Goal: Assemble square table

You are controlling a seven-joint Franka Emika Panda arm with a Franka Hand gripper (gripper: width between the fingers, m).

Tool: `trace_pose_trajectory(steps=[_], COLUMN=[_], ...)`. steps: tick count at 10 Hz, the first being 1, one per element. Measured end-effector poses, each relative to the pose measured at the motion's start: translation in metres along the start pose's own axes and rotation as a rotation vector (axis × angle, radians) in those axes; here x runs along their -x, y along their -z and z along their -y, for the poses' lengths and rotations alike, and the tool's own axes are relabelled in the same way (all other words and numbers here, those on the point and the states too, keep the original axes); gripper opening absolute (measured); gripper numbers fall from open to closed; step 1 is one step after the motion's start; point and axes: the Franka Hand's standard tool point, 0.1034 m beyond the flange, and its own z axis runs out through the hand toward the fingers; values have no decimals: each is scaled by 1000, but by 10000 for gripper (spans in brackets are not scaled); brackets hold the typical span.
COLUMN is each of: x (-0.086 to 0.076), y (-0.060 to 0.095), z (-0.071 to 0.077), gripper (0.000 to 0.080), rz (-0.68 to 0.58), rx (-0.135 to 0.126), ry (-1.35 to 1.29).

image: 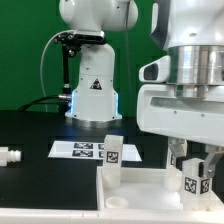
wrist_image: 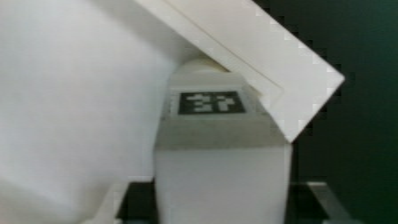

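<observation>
Counting the parts in the exterior view gives one tabletop, three legs and one small untagged peg. The tabletop lies on the black table, its white rim and a raised corner socket showing at the near edge, where it is cut off. One leg stands upright at the tabletop's far corner, a black-and-white square tag on its side. A second leg sits over the tabletop's other side, between the fingers of the gripper, a tag on its face too. The marker board lies flat behind the tabletop, with several printed tags on it; the peg lies well apart from the tabletop, toward the exterior view's left edge. None of the tags carries readable writing, only block patterns. A triangular warning sticker marks the arm's base.

From the wrist, the held leg fills the middle with its tag facing the camera, and white panel surfaces crowd around it, too blurred to sort out. The jaws stand narrowed against the leg's sides, gripping it.
</observation>
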Motion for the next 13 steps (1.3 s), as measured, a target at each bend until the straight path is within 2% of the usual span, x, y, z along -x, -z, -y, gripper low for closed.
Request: trace_pose_trajectory(steps=[1, 3, 6, 7, 9, 11, 13], x=[1, 3, 3, 3, 15, 25, 22], y=[0, 0, 0, -1, -2, -4, -4], z=[-1, -2, -2, -2, 2, 2, 2], gripper=[285, 287, 295, 295, 611, 638, 646], rz=[12, 22, 23, 17, 7, 10, 9], rx=[2, 10, 15, 16, 7, 12, 11], ry=[-200, -425, -539, -468, -161, 54, 178])
